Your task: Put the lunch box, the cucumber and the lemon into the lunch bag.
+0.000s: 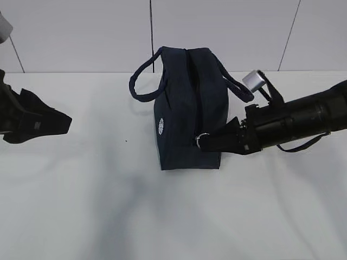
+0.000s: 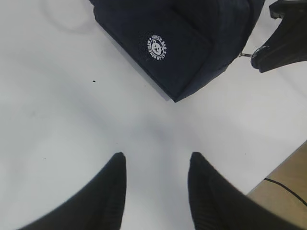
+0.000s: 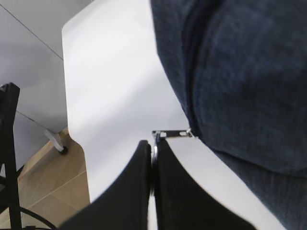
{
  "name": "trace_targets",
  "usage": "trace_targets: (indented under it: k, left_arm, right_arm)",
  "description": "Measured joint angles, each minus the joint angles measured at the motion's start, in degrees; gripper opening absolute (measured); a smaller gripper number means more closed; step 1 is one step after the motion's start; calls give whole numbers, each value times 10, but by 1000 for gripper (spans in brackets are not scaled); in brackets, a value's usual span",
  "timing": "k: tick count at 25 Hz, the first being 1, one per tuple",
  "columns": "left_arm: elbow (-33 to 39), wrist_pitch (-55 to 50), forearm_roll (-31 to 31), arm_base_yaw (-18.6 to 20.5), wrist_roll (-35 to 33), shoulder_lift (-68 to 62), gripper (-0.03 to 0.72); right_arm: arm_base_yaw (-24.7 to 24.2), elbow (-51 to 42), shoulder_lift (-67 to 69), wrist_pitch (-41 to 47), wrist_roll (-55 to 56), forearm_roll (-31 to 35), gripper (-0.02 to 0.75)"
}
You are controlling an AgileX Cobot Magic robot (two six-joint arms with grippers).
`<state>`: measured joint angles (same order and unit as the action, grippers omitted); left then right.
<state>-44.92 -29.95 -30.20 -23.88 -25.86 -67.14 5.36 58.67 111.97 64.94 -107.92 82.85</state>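
The dark navy lunch bag (image 1: 187, 108) stands upright in the middle of the white table, its white logo (image 2: 157, 47) low on its left side. Low on the bag, my right gripper (image 1: 203, 142) is shut on the silver ring pull (image 3: 154, 146) of the zipper, and the bag's fabric (image 3: 240, 72) fills the right part of the right wrist view. Far to the left, my left gripper (image 1: 68, 120) hovers over bare table. Its jaws (image 2: 157, 158) stand open with nothing between them. The lunch box, the cucumber and the lemon are out of view.
The bag's two padded handles (image 1: 142, 81) arch out to either side. The table's edge (image 3: 76, 139) and wooden floor (image 2: 288, 182) show in the wrist views. A black stand (image 3: 7, 143) is beside the table.
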Motion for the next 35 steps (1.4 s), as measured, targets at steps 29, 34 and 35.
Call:
trace_targets:
  k: [29, 34, 35]
  left_arm:
    - [0, -13, -61, 0, -43, -2, 308]
    - [0, -9, -204, 0, -165, -35, 316]
    - [0, -11, -229, -2, -192, -46, 323]
  right_arm:
    - [7, 120, -84, -108, 112, 0, 0]
    - [13, 120, -84, -130, 96, 22, 0]
    - [13, 120, -84, -130, 89, 36, 0]
